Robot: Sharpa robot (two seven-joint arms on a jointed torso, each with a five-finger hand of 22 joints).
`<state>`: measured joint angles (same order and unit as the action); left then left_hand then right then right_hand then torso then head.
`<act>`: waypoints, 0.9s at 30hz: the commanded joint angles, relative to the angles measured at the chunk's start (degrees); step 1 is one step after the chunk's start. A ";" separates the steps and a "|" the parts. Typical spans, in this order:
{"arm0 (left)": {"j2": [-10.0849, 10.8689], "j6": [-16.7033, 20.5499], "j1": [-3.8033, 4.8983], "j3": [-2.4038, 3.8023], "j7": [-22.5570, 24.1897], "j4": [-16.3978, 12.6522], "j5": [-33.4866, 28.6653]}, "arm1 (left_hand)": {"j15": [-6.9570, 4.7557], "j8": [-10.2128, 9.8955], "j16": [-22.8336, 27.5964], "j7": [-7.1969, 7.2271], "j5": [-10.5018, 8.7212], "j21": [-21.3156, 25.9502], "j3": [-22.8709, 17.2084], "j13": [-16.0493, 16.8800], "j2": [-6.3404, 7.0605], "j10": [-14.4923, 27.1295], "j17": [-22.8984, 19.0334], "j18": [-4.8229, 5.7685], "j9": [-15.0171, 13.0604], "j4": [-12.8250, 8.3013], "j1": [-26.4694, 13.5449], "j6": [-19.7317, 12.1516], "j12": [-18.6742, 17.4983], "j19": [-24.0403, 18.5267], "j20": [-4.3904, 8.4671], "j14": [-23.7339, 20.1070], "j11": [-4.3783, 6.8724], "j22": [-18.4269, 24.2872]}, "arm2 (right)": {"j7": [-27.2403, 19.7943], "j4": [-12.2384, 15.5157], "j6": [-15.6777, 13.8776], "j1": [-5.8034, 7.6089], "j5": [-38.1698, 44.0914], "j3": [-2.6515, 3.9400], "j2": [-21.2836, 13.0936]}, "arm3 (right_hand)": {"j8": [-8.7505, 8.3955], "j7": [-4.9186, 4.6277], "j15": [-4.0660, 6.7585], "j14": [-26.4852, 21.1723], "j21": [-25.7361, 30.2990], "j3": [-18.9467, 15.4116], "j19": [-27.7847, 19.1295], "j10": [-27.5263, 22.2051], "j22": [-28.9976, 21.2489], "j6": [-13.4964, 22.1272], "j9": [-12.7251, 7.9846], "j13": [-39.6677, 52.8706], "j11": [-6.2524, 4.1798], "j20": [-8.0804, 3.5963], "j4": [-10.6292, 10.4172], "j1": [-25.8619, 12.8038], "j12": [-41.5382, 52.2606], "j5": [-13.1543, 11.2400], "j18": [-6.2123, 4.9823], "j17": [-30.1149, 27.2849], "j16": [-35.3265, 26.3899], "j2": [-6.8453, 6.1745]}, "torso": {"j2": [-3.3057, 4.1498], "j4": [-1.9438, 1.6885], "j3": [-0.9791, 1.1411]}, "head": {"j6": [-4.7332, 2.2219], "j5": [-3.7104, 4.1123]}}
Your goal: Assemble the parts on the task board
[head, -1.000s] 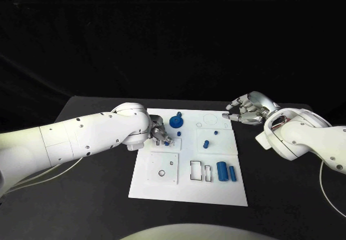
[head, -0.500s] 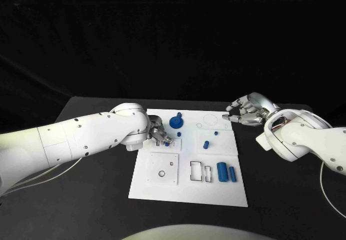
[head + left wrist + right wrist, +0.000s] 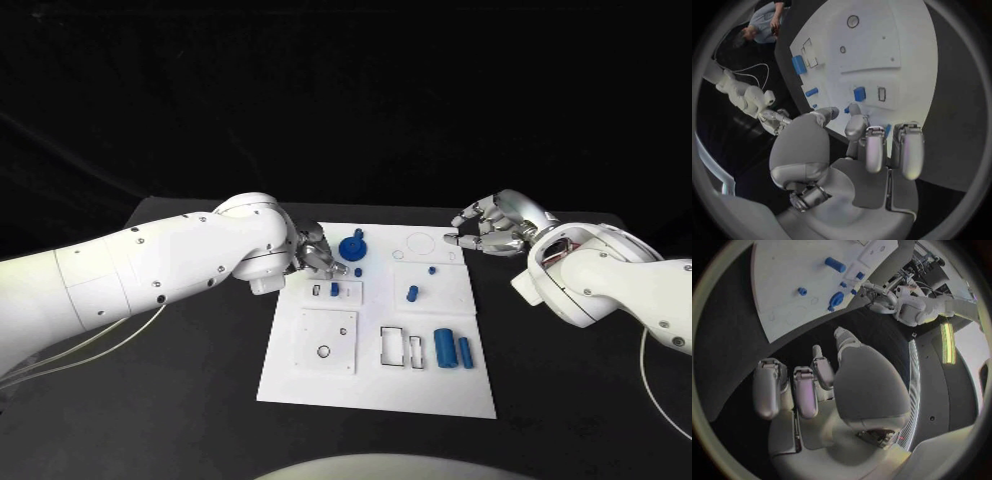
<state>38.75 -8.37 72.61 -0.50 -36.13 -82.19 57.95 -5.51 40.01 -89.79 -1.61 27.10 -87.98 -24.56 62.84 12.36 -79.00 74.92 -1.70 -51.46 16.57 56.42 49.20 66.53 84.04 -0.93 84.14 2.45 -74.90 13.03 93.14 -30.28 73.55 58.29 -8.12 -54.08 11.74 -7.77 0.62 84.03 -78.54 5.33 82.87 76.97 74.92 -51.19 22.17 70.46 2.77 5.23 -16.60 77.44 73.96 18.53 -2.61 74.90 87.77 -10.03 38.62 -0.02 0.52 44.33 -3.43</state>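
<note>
On board [image 3: 378, 375] left side, I'm hovering empty L hand [image 3: 320, 258] beside upright blue peg [image 3: 333, 289]; R hand [image 3: 490, 226] idling open, farther off.

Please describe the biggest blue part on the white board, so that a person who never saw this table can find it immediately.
Start at the white task board in the middle of the black table. Go to its near right area, beside two outlined rectangular slots: there lies the large blue cylinder. A thinner blue cylinder lies right beside it, parallel; the one you want is thicker, and bigger than every other blue part.
</note>
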 commanded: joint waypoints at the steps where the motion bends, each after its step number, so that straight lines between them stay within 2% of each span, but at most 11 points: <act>1: 0.60 -1.53 1.28 0.35 -0.83 0.09 -3.70 | 0.10 -1.26 -0.21 -0.41 0.22 0.31 0.92 -0.51 -0.04 0.87 15.08 0.88 0.70 0.00 0.79 -1.32 -0.57 3.88 -0.04 5.86 -0.17 -12.88 | 0.22 0.08 0.91 -0.06 1.19 0.00 -0.08 | 0.26 0.25 0.48 4.43 0.39 0.37 -0.29 -0.41 7.06 -0.28 0.09 -0.05 0.08 -0.09 -0.04 -0.50 -0.36 -0.24 -0.66 8.58 -0.25 0.13 | -0.01 -0.05 0.06 | -0.08 -0.03; 3: 0.96 -2.20 2.25 0.54 -0.81 0.88 -3.57 | 0.61 -3.56 -0.21 -1.12 -0.28 0.39 1.79 -0.50 -0.22 1.25 15.08 0.86 2.48 0.01 1.33 -2.70 -0.57 3.83 -0.44 5.86 -0.78 -12.84 | 0.26 0.04 0.91 -0.06 1.17 0.00 -0.14 | 0.26 0.25 0.48 4.43 0.39 0.37 -0.29 -0.41 7.06 -0.28 0.09 -0.05 0.08 -0.09 -0.04 -0.50 -0.36 -0.24 -0.66 8.58 -0.25 0.13 | -0.12 -0.24 0.05 | -0.09 0.03; 5: 1.09 -2.64 3.27 0.65 -0.62 2.14 -3.38 | 0.86 -4.63 -0.21 -1.42 0.58 0.46 2.20 -0.55 -0.25 1.54 15.08 0.85 3.62 -0.08 2.36 -2.83 -0.62 3.79 -0.72 5.86 -1.05 -12.81 | 0.29 0.02 0.91 -0.07 1.15 0.00 -0.18 | 0.26 0.25 0.48 4.43 0.39 0.37 -0.29 -0.41 7.06 -0.28 0.09 -0.05 0.08 -0.09 -0.04 -0.50 -0.36 -0.24 -0.66 8.58 -0.25 0.13 | -0.12 -0.24 0.04 | -0.21 0.03; 7: 1.12 -3.00 3.95 0.71 -0.45 3.31 -3.25 | 1.06 -5.43 -0.21 -1.67 1.60 0.43 2.60 -0.56 -0.26 1.75 15.08 0.86 4.59 -0.03 3.00 -3.00 -0.60 3.84 -0.92 5.86 -1.26 -12.86 | 0.30 0.00 0.93 -0.07 1.14 0.00 -0.20 | 0.26 0.25 0.48 4.43 0.39 0.37 -0.29 -0.41 7.06 -0.28 0.09 -0.05 0.08 -0.09 -0.04 -0.50 -0.36 -0.24 -0.66 8.58 -0.25 0.13 | -0.13 -0.30 0.00 | -0.20 0.04; 9: 1.02 -3.41 4.42 0.75 -0.29 4.50 -2.74 | 1.09 -5.54 -0.21 -1.70 1.74 0.42 2.67 -0.53 -0.26 1.76 15.08 0.86 4.73 -0.03 3.08 -3.03 -0.57 3.84 -0.95 5.86 -1.29 -12.87 | 0.32 -0.02 0.94 -0.07 1.13 0.00 -0.21 | 0.26 0.25 0.48 4.43 0.39 0.37 -0.29 -0.41 7.06 -0.28 0.09 -0.05 0.08 -0.09 -0.04 -0.50 -0.36 -0.24 -0.66 8.58 -0.25 0.13 | -0.11 -0.33 -0.01 | -0.30 0.08; 12: 0.42 -3.94 4.80 0.77 -0.08 6.25 -0.55 | 1.16 -5.77 -0.21 -1.81 1.85 0.43 2.98 -0.66 -0.12 1.91 15.08 0.86 5.06 0.05 3.08 -3.04 -0.68 3.84 -1.03 5.86 -1.38 -12.87 | 0.34 -0.05 0.95 -0.07 1.13 0.00 -0.19 | 0.26 0.25 0.48 4.43 0.39 0.37 -0.29 -0.41 7.06 -0.28 0.09 -0.05 0.08 -0.09 -0.04 -0.50 -0.36 -0.24 -0.66 8.58 -0.25 0.13 | -0.01 -0.26 -0.07 | -0.27 0.07; 18: -1.38 -4.91 4.98 0.51 0.17 9.34 2.50 | 1.20 -5.87 -0.21 -1.86 1.72 0.42 3.15 -0.57 -0.16 1.93 15.08 0.86 5.23 0.11 2.99 -3.00 -0.60 3.86 -1.07 5.86 -1.43 -12.89 | 0.32 -0.08 0.98 -0.08 1.13 0.00 -0.05 | 0.26 0.25 0.48 4.43 0.39 0.37 -0.29 -0.41 7.06 -0.28 0.09 -0.05 0.08 -0.09 -0.04 -0.50 -0.36 -0.24 -0.66 8.58 -0.25 0.13 | 0.04 -0.20 -0.07 | -0.27 -0.18; 24: -3.48 -6.72 4.88 -0.54 0.55 12.96 3.41 | 1.28 -6.04 -0.21 -1.91 1.26 0.45 3.33 -0.59 -0.52 2.05 15.08 0.85 5.59 0.12 2.94 -2.91 -0.61 3.83 -1.16 5.86 -1.50 -12.87 | 0.29 -0.10 0.86 -0.09 1.12 0.00 0.07 | 0.32 0.28 0.51 4.45 0.37 0.42 -0.25 -0.32 7.10 -0.29 0.14 0.01 0.05 -0.11 -0.04 -0.69 -0.31 -0.13 -0.65 8.67 -0.23 0.12 | 0.11 -0.15 -0.11 | -0.13 -0.32; 27: -4.37 -7.30 4.70 -1.05 0.89 14.53 3.44 | 1.30 -6.07 -0.21 -1.91 1.20 0.45 3.34 -0.63 -0.60 2.08 15.08 0.86 5.64 0.10 2.97 -2.90 -0.64 3.84 -1.18 5.86 -1.51 -12.88 | 0.19 -0.08 0.58 -0.09 1.12 0.00 0.11 | 0.33 0.28 0.52 4.43 0.44 0.43 -0.29 -0.36 7.05 -0.29 0.15 -0.06 0.05 -0.12 -0.04 -0.71 -0.36 -0.12 -0.66 8.61 -0.25 0.12 | 0.10 -0.14 -0.07 | -0.11 -0.31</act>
<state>34.70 -13.16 77.35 -1.54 -36.24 -68.09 59.99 -4.69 34.13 -89.79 -3.16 28.64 -87.75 -21.57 62.24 12.08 -77.29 74.91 -1.71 -45.87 16.76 58.96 46.29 66.07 84.05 -1.75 83.94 1.13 -74.90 13.26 93.03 -30.10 73.50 58.70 -8.12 -54.03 11.74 -7.77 0.62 84.03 -78.19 5.33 82.87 76.97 74.94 -51.19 22.25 70.46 2.77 5.23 -16.60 77.20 73.97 18.53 -2.61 74.90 87.77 -9.79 38.70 -0.16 0.43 44.18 -3.73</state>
